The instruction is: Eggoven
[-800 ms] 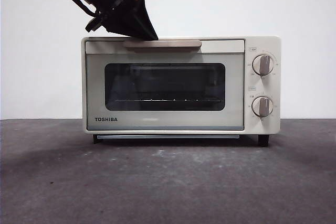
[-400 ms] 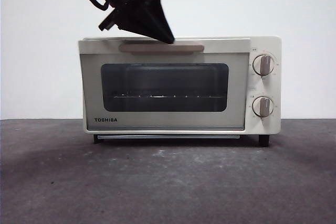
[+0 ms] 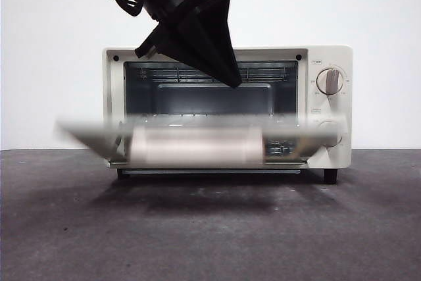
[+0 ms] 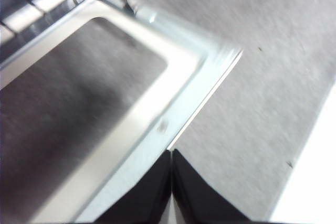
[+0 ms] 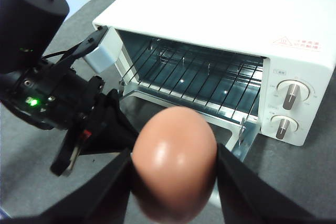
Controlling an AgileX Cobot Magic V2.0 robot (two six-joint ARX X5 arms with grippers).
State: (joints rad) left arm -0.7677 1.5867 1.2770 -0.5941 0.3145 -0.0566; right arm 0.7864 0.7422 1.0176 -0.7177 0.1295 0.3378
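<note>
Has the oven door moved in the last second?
Yes. The cream toaster oven's glass door has swung down, open, from the fixed oven body, handle now low.

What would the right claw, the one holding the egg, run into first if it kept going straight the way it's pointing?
Probably the oven's open door, lying just beyond the egg in the right claw; the wire rack comes after. Depth is uncertain.
</note>
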